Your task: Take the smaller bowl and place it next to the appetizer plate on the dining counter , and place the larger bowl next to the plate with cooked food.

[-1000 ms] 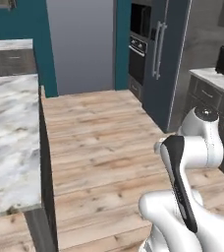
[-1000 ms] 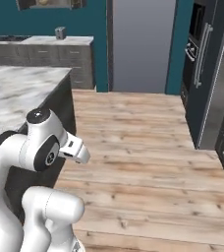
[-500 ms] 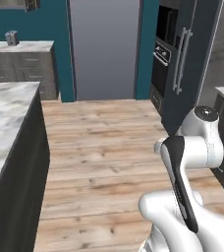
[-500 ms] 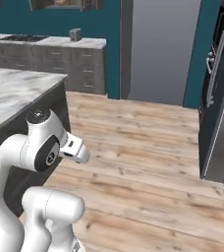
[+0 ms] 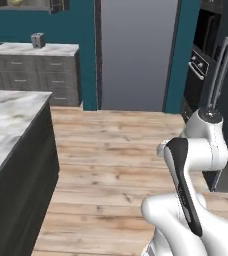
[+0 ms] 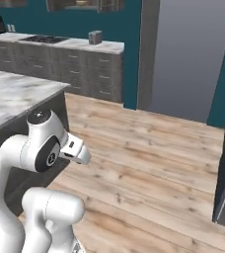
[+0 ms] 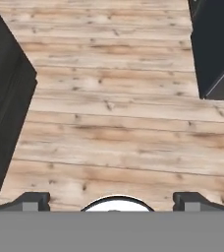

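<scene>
The dining counter [image 5: 10,116] with its marbled top and dark base stands at the left, and its near corner shows in the right base view [image 6: 17,93]. No bowl or plate stands on the part of its top in view; both plates are out of view. In the hand view my gripper [image 7: 113,201] is open, its fingertips [image 7: 34,199] wide apart with nothing between them, and it looks down on bare wooden floor. The counter's dark base [image 7: 1,98] runs along the left of that view.
Grey cabinets with a pale top [image 5: 36,65] line the back wall, carrying a small grey canister [image 6: 95,37] and a cooktop [image 6: 40,38]. A wall oven and tall dark fridge [image 5: 208,75] stand at the right. Wooden floor [image 5: 116,150] stretches between them. A dark cabinet corner [image 7: 217,49] is near.
The whole picture has shifted: the base has turned, bringing more of the back cabinets into view and sliding the oven right. The folded arm holds the same pose and the gripper stays open.
</scene>
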You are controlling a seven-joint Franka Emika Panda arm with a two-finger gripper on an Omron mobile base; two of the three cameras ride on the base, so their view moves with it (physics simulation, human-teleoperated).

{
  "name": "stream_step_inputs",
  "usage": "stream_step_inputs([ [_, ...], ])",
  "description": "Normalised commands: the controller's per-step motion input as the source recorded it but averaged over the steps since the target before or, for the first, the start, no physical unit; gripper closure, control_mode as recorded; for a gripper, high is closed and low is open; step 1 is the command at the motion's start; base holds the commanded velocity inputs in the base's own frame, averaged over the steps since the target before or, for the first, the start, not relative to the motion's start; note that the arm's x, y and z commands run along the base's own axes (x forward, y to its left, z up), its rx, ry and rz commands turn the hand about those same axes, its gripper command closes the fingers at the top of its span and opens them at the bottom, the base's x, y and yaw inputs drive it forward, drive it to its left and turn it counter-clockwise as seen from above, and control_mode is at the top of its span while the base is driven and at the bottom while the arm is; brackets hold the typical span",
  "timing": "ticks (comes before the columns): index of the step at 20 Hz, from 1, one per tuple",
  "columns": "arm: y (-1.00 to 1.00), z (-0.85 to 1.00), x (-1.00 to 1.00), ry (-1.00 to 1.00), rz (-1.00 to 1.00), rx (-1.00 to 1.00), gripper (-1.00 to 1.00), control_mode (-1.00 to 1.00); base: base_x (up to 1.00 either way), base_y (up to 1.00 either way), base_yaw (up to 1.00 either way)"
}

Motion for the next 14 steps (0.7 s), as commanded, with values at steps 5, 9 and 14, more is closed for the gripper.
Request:
stream_step_inputs([
  [5, 0.0, 0.0, 0.0, 0.0, 0.0, 0.0, -1.0, 1.0, 1.0, -0.52, 0.37],
  [9, 0.0, 0.0, 0.0, 0.0, 0.0, 0.0, -1.0, 1.0, 1.0, -0.53, 0.35],
  [14, 0.0, 0.0, 0.0, 0.0, 0.0, 0.0, -1.0, 1.0, 1.0, -0.67, 0.23],
])
